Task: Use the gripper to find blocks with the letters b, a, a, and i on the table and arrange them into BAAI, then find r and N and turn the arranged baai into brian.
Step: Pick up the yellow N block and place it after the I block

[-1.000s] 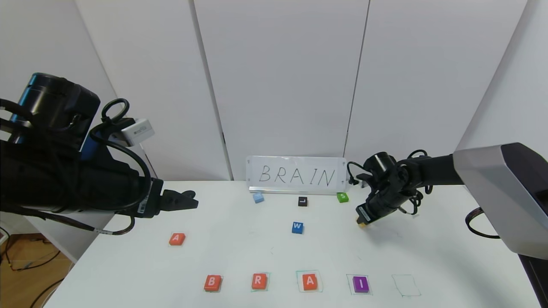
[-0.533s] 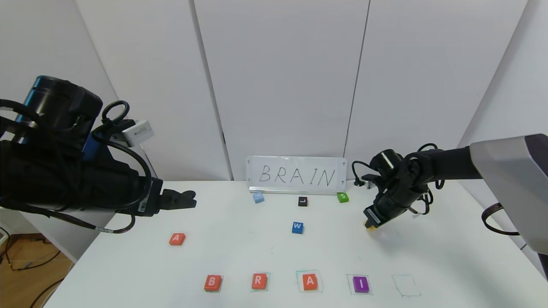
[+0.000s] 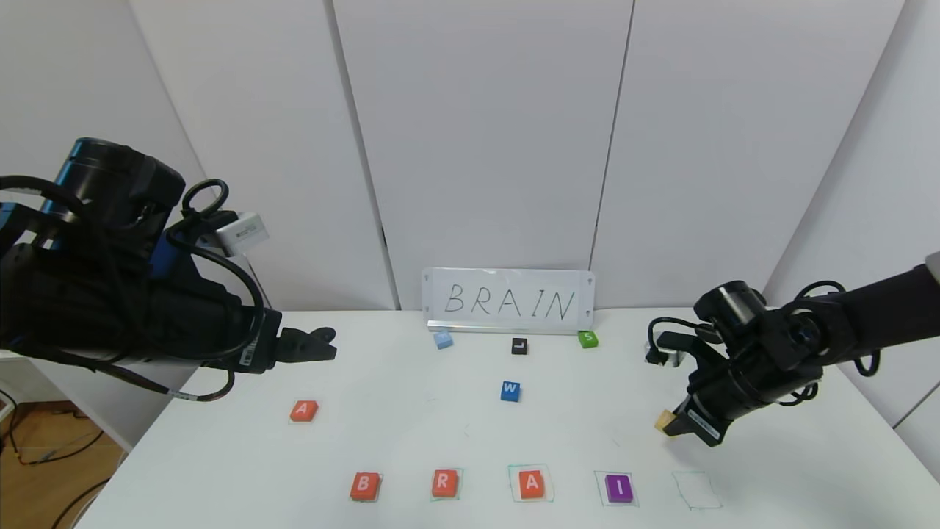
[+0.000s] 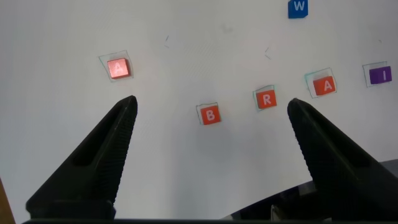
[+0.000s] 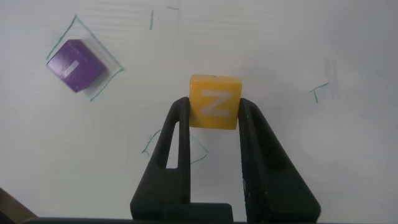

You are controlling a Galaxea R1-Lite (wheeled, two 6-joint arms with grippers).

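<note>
On the white table [image 3: 411, 433], the front row reads orange-red B [image 3: 365, 486], orange-red R [image 3: 444, 483], orange-red A [image 3: 531, 483], purple I [image 3: 618, 488], then an empty green drawn square [image 3: 696, 490]. A second orange-red A [image 3: 303, 411] lies apart at the left. My right gripper [image 3: 667, 422] is shut on the yellow N block [image 5: 214, 101] and holds it above the table, just behind the empty square and right of the I [image 5: 73, 65]. My left gripper [image 3: 327, 342] is open and empty, held above the table's back left; its wrist view shows B [image 4: 209, 115], R [image 4: 266, 99] and A [image 4: 118, 68].
A "BRAIN" sign [image 3: 509, 301] stands at the back edge. In front of it lie a light blue block [image 3: 442, 339], a black L block [image 3: 519, 345] and a green S block [image 3: 587, 339]. A blue W block [image 3: 510, 391] lies mid-table.
My right gripper has carried the yellow N block forward and to the right, from beside the S block toward the empty green square. The left arm has barely moved.
</note>
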